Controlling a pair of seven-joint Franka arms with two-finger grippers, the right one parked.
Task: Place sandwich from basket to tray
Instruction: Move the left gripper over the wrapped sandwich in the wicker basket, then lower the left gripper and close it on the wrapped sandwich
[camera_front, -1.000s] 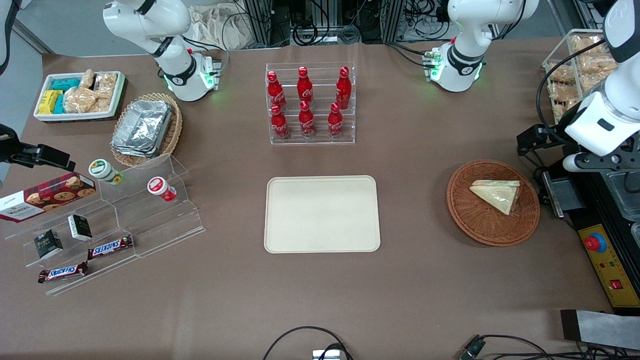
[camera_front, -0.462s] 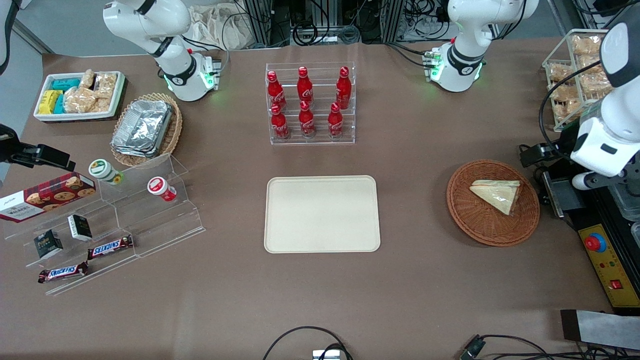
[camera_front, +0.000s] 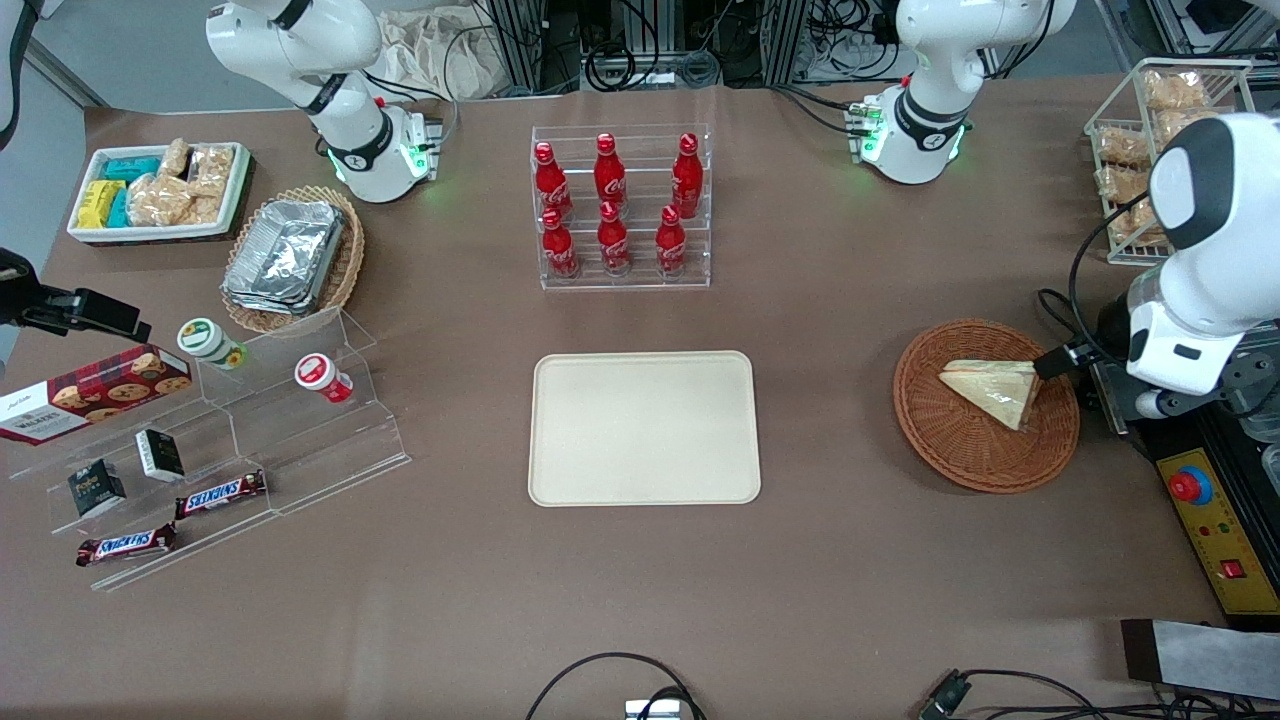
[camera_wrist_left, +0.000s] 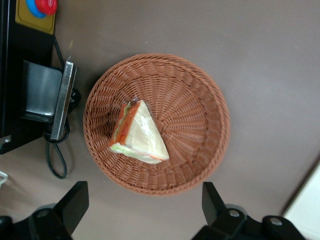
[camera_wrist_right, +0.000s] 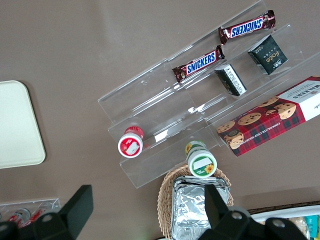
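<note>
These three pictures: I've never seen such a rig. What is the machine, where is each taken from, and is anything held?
Two white robot arms stand at a brown table. One picture looks down from the front. One comes from a camera on the working arm's wrist, showing its open two-finger gripper above the round reddish-brown wicker basket, empty. In the basket lies the wrapped triangular white-bread sandwich. The third comes from the parked arm's wrist, over a clear stepped stand with Snickers bars. In the front view, the flat cream-beige tray lies bare mid-table, toward the parked arm's end from the basket; a rack of red bottles stands farther from the camera. Nothing is held.
</note>
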